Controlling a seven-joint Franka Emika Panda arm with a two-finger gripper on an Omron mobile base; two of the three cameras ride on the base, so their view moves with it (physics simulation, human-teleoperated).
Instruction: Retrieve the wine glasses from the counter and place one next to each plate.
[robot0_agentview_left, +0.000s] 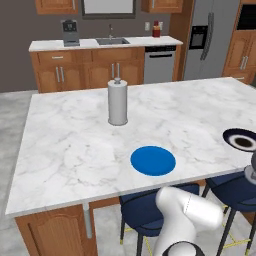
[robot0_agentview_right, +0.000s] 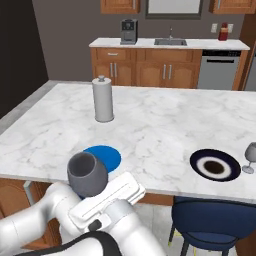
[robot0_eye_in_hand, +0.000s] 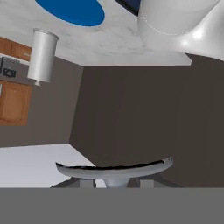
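**Two wine glasses: one in the hand, one by the navy plate**

Much of the grip is hidden. In the hand view the hand (robot0_eye_in_hand: 114, 183) has its dark tips almost lost at the bottom edge. Between them rise a short grey stem and a broad curved grey rim of the darker wine glass (robot0_eye_in_hand: 114, 169). The tips are pinched on that stem, though the contact itself is hard to make out. The right base view shows the same glass (robot0_agentview_right: 87, 173) at lower left. Its round bowl rises just above the white arm, and its stem and foot are covered by the arm. It hangs in front of the near edge of the tabletop (robot0_agentview_right: 160, 125), with the blue plate (robot0_agentview_right: 104, 156) just behind it. Its long axis is close to upright, mouth up, and the bowl looks empty.

The slimmer wine glass (robot0_agentview_right: 250, 157) stands upright on its foot on the tabletop, just beside the navy plate (robot0_agentview_right: 216, 166) on that plate's right. The picture edge cuts it off. In the left base view it is out of sight past the right border, near the half-cropped navy plate (robot0_agentview_left: 242, 140).

Both plates lie flat and bare. A tall grey cylinder (robot0_agentview_right: 103, 100) stands well behind the blue plate (robot0_agentview_left: 153, 160). Blue stools (robot0_agentview_left: 145, 210) tuck under the near edge.
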